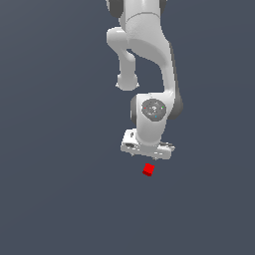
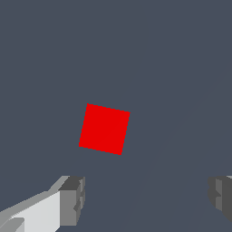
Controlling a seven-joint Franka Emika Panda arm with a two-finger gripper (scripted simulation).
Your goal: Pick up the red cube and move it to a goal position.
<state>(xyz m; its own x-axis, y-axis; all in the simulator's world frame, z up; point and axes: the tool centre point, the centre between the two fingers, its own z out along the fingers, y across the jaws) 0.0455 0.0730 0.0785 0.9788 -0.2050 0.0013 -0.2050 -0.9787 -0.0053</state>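
Observation:
The red cube [image 1: 148, 170] lies on the dark grey floor, just below the white gripper [image 1: 146, 155] in the exterior view. In the wrist view the red cube [image 2: 104, 129] shows as a slightly turned square beyond the fingertips, not between them, and nearer to one grey finger pad [image 2: 72, 199] than to the other [image 2: 221, 197]. The gripper [image 2: 147, 197] is open and empty, its jaws spread wide. It hovers over the cube without touching it.
The white arm [image 1: 149, 55] rises from the gripper toward the top of the exterior view. The plain dark grey floor [image 1: 60, 199] spreads all around. No goal marker shows.

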